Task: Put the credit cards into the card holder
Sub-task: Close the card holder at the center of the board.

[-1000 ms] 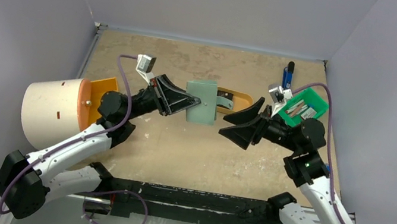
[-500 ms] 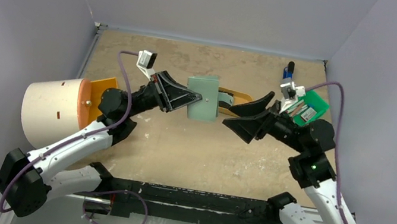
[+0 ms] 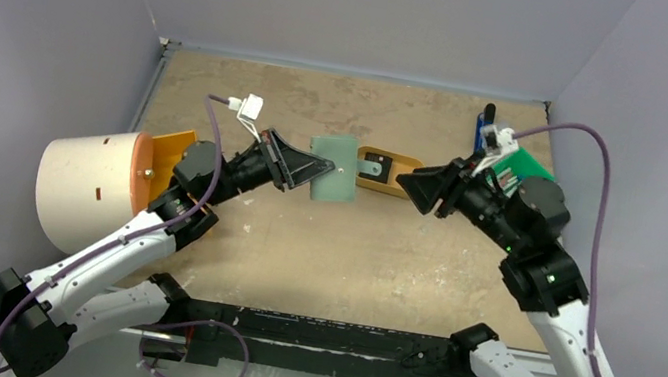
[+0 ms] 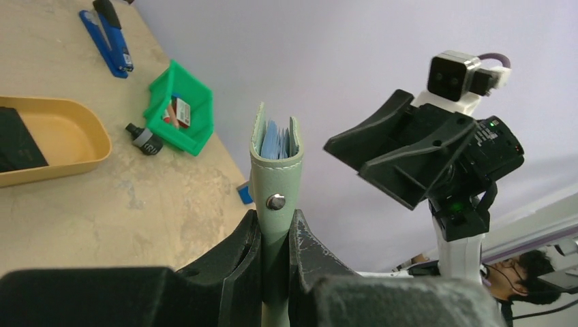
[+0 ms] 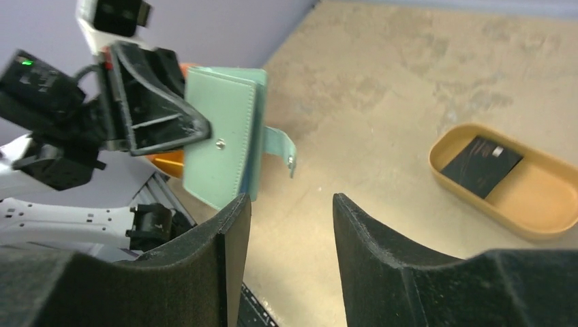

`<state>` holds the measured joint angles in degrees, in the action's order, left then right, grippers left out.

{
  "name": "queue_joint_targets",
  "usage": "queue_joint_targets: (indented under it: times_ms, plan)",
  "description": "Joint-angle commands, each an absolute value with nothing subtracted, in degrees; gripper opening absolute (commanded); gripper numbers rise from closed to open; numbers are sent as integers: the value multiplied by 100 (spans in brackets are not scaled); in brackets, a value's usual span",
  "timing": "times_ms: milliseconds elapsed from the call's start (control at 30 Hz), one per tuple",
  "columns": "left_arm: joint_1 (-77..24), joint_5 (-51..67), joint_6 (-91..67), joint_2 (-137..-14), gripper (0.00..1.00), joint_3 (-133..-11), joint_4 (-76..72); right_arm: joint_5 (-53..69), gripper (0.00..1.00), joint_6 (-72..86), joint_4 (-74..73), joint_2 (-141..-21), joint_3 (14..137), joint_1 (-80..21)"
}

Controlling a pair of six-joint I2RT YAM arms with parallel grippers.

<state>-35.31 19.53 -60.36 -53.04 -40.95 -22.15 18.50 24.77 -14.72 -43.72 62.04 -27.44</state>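
Worktop: tan mottled table (image 3: 329, 259), plain grey walls on 3 sides.

Item 1, card holder (image 4: 276, 174): sage-green, held clear of the table, approx. mid-table btwn the two arms, beside the tan tray (image 5: 538, 194) in the top view. L gripper (image 4: 274, 228) is clamped on its lower body, both fingers flat to the sides. Mouth points away from the L wrist, toward the R arm. Judged reason: this presents the opening for loading from the R side and stops the soft fold flopping.

Item 2, contents: bluish card edges (image 4: 278, 144) show inside the mouth; count not readable. Snap tab (image 5: 282, 147) hangs loose to one side, unfastened; stud (image 4: 275, 201) bare.

Item 3, R gripper (image 5: 290, 204): jaws part-way apart, nothing btwn them, table visible through the gap. Near the holder, apart from it, aimed its way.

Item 4, surroundings: tray holds a black square item (image 5: 480, 165) lying flat. Green bin (image 4: 196, 129) has small items, too small to identify. Blue tool (image 4: 109, 41) lies at the far edge. Cream cylinder (image 3: 87, 185) sits at the L side.

Assessment: how far loading has got cannot be told. Whether more cards remain cannot be told either. Risk: the loose tab could foul an approach to the mouth.
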Motion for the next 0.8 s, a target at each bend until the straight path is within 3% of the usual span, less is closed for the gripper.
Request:
queue_joint_targets:
  times_ms: [0,167,767]
  plan:
    - [-3506,1736,-5767,-5159,0,-4224,-2252,2072,50,2877,-969,-4688,6004,-2764]
    - [-3504,1824,-5715,-5242,0,-4204,-2246,2477,50,3111,-575,-5010,5863,-2760]
    - [-3504,1863,-5759,-5282,0,-4020,-2437,2703,30,3368,-57,-5478,5704,-2759]
